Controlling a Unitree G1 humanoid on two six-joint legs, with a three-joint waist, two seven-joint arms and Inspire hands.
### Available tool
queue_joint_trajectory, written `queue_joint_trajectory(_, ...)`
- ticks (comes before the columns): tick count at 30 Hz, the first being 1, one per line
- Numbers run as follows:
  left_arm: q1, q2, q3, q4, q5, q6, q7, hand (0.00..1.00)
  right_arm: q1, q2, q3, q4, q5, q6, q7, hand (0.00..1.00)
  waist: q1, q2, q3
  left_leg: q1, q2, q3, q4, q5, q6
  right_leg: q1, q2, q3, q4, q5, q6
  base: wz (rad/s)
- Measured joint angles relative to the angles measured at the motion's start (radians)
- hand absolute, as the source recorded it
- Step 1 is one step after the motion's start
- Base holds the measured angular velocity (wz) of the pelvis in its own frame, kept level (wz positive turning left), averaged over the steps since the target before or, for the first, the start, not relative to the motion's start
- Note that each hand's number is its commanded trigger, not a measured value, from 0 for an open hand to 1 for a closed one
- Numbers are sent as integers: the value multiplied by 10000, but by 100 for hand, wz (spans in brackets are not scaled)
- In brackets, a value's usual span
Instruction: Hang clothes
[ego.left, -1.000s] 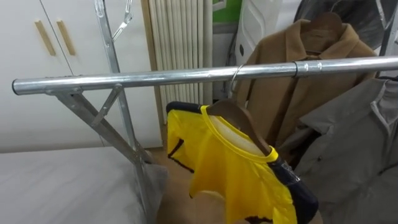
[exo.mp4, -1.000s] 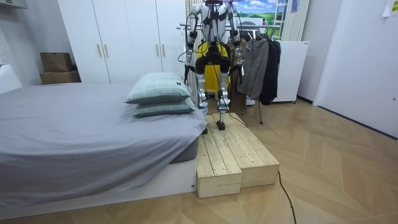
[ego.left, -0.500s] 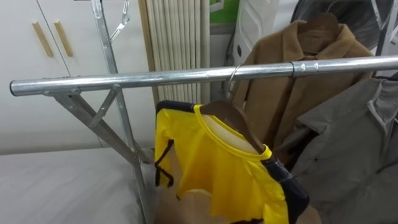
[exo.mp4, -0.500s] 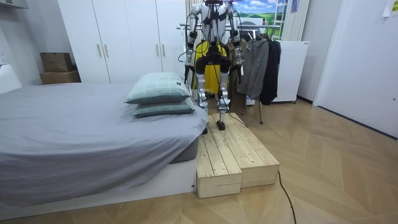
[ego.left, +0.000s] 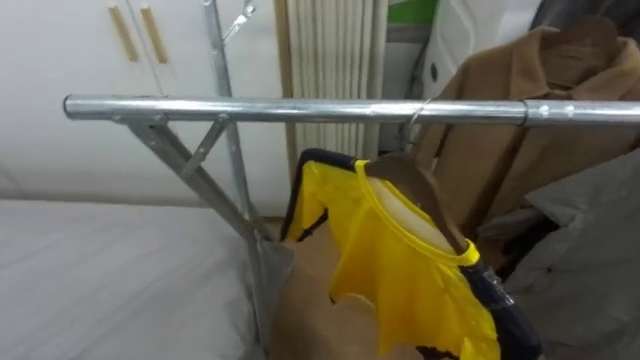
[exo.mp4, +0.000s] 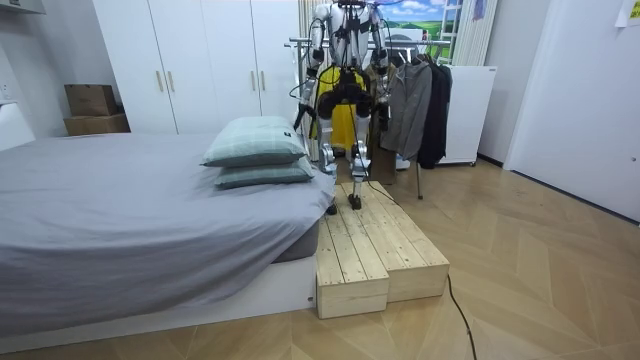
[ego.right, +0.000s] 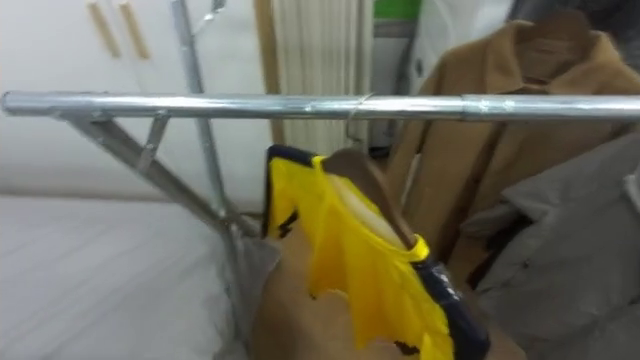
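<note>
The robot stood on a pale wooden platform (exo.mp4: 375, 245) beside the grey bed (ego.left: 100, 280), its back to the room camera and its front to the clothes rack. It was too small in that view to tell whether its fingers were spread, pressed together or pinching anything.

Nearest in the eye views hung the yellow jersey with dark trim (ego.left: 400, 265), draped over a brown wooden hanger (ego.left: 412, 182) and turned slantwise, its collar open upward. The hanger's thin metal hook (ego.left: 415, 125) sat over the silver metal rail (ego.left: 300, 108), so the jersey hung free just below it. The rail ran level across the view, with a slanted brace and an upright post under its left end, next to the bed's edge.

To the right, a grey jacket (ego.left: 600, 240) hung close beside the jersey. Behind the rail a tan coat (ego.left: 520, 115) hung on its own wooden hanger. Farthest back stood a cream ribbed panel (ego.left: 330, 50) and white wardrobe doors (ego.left: 60, 60) with wooden handles.
</note>
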Motion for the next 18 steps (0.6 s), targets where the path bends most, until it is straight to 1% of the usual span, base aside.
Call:
queue_joint_trajectory(1,1,-34,9,-63,1,6,1,0,-90,-13,-13,93,-72,0,-122,0,28,-43,0,-119,26,738,-102,266,57,97,-144,-601,-121,-4,-4,150)
queue_joint_trajectory(2,-6,-90,71,-96,-36,6,-1,0,-261,-39,-186,207,-59,-1,-231,0,44,-78,41,-165,74,1459,-165,495,136,155,-318,-1327,-313,-33,-15,151)
queue_joint_trajectory(3,-22,-103,95,-89,-50,-3,-1,0,-355,-74,-203,251,-22,-3,-283,0,39,-154,125,-212,178,1961,54,468,204,200,-409,-1795,-339,-99,-46,157)
queue_joint_trajectory(4,-72,-95,94,-8,-150,-14,-3,0,-428,-137,-264,247,86,-5,-353,0,25,-50,140,-312,475,2928,787,174,367,315,-471,-2538,-258,-260,-18,131)
queue_joint_trajectory(5,-116,-86,92,88,-220,-27,-12,0,-442,-154,-357,245,117,-4,-399,0,10,-4,138,-292,625,3234,1123,-17,367,406,-484,-2876,-197,-354,-10,167)
queue_joint_trajectory(6,-177,-56,95,315,-226,-54,-21,0,-496,-142,-546,244,168,14,-494,0,33,53,113,-158,899,3736,1650,-349,324,532,-536,-3516,28,-593,26,168)
queue_joint_trajectory(7,-172,-16,95,474,-296,-55,-23,0,-541,-139,-549,238,335,55,-581,0,39,69,118,160,1076,4242,1783,-573,125,740,-573,-4170,170,-767,78,194)
queue_joint_trajectory(8,-156,11,113,594,-401,-54,-22,0,-568,-138,-539,220,347,128,-654,0,64,39,126,410,1166,4467,1723,-685,-15,907,-627,-4745,257,-888,146,154)
queue_joint_trajectory(9,-168,26,171,636,-430,-54,-21,0,-563,-140,-540,226,328,131,-670,0,90,5,115,483,1172,4474,1722,-686,-17,977,-669,-4992,263,-929,189,134)
queue_joint_trajectory(10,-141,26,190,651,-491,-58,-21,0,-571,-169,-548,225,309,130,-702,0,198,-14,100,700,1133,4472,1637,-659,-59,1090,-739,-5391,291,-979,279,115)
queue_joint_trajectory(11,-94,-1,209,666,-555,-67,-21,0,-642,-211,-554,224,272,129,-704,0,244,5,103,797,993,4399,1300,-619,-166,1126,-824,-5716,417,-1027,360,107)
queue_joint_trajectory(12,-79,-8,209,669,-638,-68,-21,0,-679,-212,-553,223,269,123,-692,0,269,8,102,792,909,4278,1126,-560,-262,1131,-873,-5872,465,-1042,385,80)
queue_joint_trajectory(13,-57,-31,241,665,-712,-72,-21,0,-750,-206,-532,223,296,112,-643,0,397,1,102,765,787,4099,916,-520,-272,1129,-992,-6122,596,-1081,450,59)
queue_joint_trajectory(14,-69,-57,281,657,-710,-73,-21,0,-771,-190,-528,218,320,81,-586,0,508,-15,79,724,727,3907,777,-476,-205,1144,-1090,-6268,681,-1104,494,51)
queue_joint_trajectory(15,-62,-66,284,655,-709,-81,-21,0,-785,-181,-529,220,314,80,-565,0,528,-19,76,713,666,3816,707,-462,-180,1150,-1139,-6349,739,-1117,517,44)
queue_joint_trajectory(16,-38,-77,319,661,-706,-92,-21,0,-819,-152,-528,220,282,75,-508,0,556,-35,45,703,563,3707,550,-422,-119,1204,-1212,-6448,802,-1105,562,31)
queue_joint_trajectory(17,74,-109,464,674,-700,-94,-21,0,-809,-112,-530,229,285,19,-487,0,594,-46,45,693,471,3621,414,-382,-72,1242,-1316,-6526,966,-1085,597,27)
queue_joint_trajectory(18,134,-125,511,672,-697,-94,-21,0,-770,-94,-530,239,288,-18,-476,0,588,-58,24,718,422,3578,352,-345,-51,1257,-1377,-6556,1047,-1079,608,28)
